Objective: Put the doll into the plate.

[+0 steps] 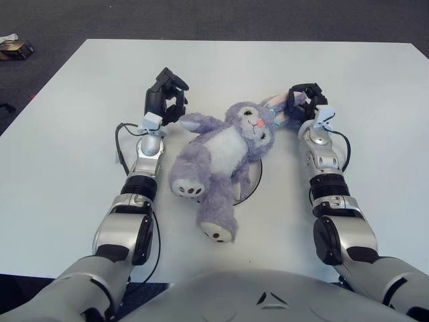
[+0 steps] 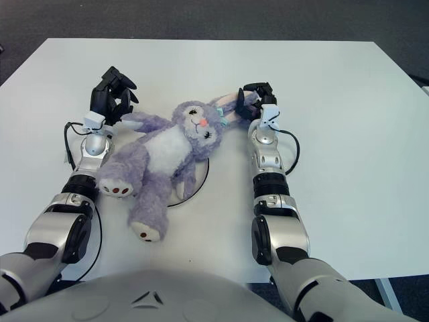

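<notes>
Doll (image 1: 224,151) sprawled over plate (image 1: 257,180) — right robot hand (image 1: 303,104) gripping ear

Purple doll (image 1: 224,155), white belly, pink nose, white soles with brown pads | white plate (image 1: 255,180), black rim | white table (image 1: 60,161) | silver-and-black arms, black hands | dark grey floor (image 1: 201,17)

Lighting even and bright, diffuse from overhead. White table (image 1: 375,74) reads near-uniform, slightly blown out, no hard glare spots. Shadows soft and short: faint one under the purple plush bunny (image 1: 224,151) along its near side, thin ones beside both forearms. Small specular highlights on the silver arm shells. Dark carpet beyond the far table edge is underexposed. Focus sharp throughout; table edges show mild wide-angle convergence.
</notes>
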